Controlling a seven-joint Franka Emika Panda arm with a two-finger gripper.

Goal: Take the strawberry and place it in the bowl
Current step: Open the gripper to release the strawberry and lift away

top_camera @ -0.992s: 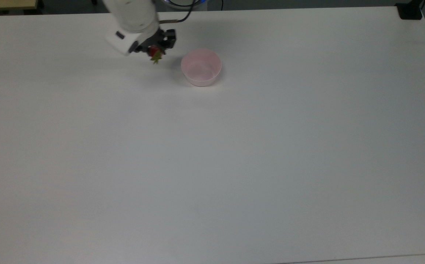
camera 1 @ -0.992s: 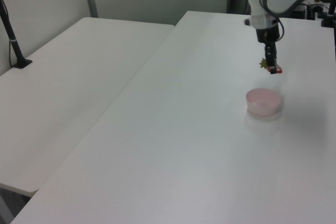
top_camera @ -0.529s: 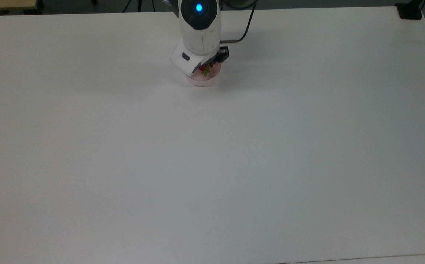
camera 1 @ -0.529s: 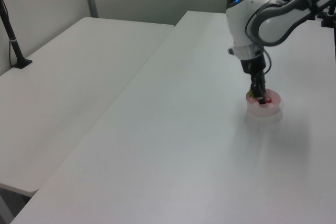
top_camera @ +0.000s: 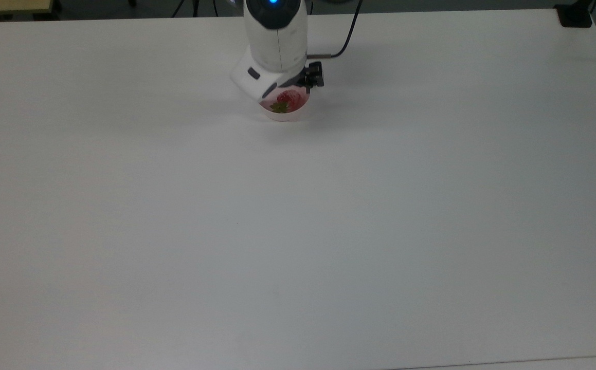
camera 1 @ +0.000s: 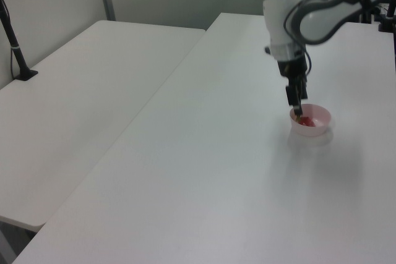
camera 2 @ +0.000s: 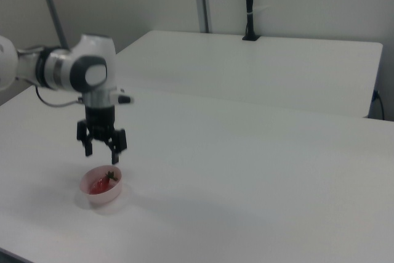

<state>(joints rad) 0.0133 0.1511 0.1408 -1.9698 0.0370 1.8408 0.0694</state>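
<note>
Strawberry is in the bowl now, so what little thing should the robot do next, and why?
Probably lift straight up and away. The strawberry lies inside the bowl, and the gripper hangs open just above the rim with nothing between its fingers. The job looks done, so rising clear should keep the fingers from bumping the bowl.

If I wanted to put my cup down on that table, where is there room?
Nearly everywhere. The table is bare across the top view's lower part and on both sides of the bowl. The one busy spot is near the top view's upper edge, where the open gripper hangs just above the bowl with the strawberry inside.
</note>
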